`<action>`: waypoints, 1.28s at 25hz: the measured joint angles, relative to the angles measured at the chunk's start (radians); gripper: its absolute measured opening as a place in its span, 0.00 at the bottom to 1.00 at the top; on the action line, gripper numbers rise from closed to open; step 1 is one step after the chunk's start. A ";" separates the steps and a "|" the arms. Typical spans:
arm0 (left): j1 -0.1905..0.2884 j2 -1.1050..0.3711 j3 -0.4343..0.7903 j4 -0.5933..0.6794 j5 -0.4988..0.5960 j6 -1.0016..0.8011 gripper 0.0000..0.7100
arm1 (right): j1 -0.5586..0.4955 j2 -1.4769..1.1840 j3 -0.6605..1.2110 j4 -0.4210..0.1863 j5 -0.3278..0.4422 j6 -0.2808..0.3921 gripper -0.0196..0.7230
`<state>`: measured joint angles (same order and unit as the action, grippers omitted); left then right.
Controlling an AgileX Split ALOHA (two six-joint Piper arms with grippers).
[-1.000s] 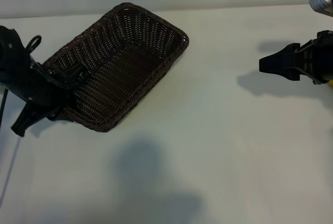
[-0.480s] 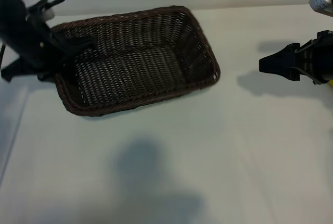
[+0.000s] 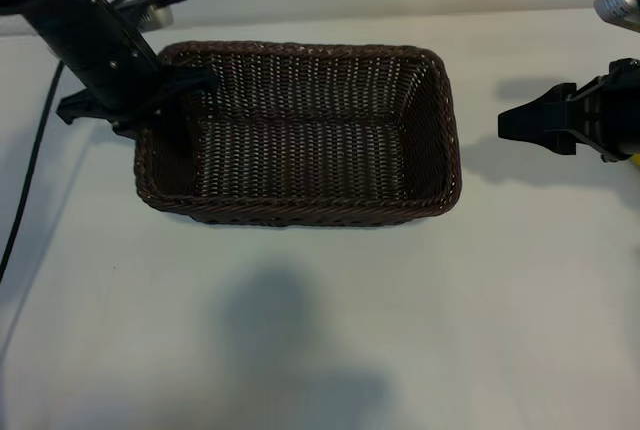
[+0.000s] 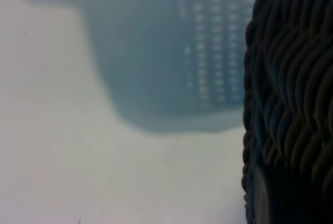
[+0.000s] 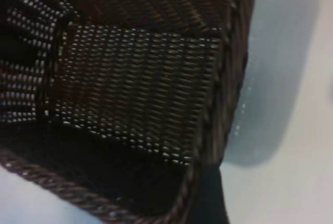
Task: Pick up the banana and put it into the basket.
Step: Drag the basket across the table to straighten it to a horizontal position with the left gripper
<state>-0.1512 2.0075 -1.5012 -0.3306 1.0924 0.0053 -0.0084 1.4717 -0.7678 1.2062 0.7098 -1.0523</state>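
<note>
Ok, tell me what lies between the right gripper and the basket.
Nothing: in the exterior view only bare white table and the arm's shadow separate the right gripper from the basket. No banana shows there.

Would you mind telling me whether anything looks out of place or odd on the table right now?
Yes. The basket is empty, and only a bit of yellow, likely the banana, shows at the right edge of the exterior view. The left gripper is clamped on the basket's rim at its left end, while the right gripper hangs open, apart from the basket's right side, holding nothing.

Left gripper (image 3: 170, 90) gripping basket (image 3: 300, 212) rim
</note>
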 joint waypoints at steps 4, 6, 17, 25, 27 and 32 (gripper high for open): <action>-0.021 0.051 -0.001 -0.012 -0.035 0.000 0.22 | 0.000 0.000 0.000 0.000 0.000 0.000 0.82; -0.046 0.073 -0.001 -0.010 -0.042 0.001 0.22 | 0.000 0.000 0.000 0.000 0.000 0.000 0.82; -0.085 0.114 -0.001 -0.029 -0.077 -0.013 0.22 | 0.000 0.000 0.000 -0.001 0.000 0.000 0.82; -0.085 0.114 -0.001 -0.018 -0.076 -0.026 0.30 | 0.000 0.000 0.000 -0.001 0.000 0.000 0.82; -0.085 0.112 -0.002 -0.013 -0.075 -0.032 0.43 | 0.000 0.000 0.000 -0.001 0.000 0.000 0.82; -0.085 0.065 -0.002 0.002 -0.069 -0.037 0.71 | 0.000 0.000 0.000 -0.001 0.000 0.000 0.82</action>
<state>-0.2360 2.0721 -1.5031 -0.3286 1.0235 -0.0315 -0.0084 1.4717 -0.7678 1.2056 0.7098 -1.0523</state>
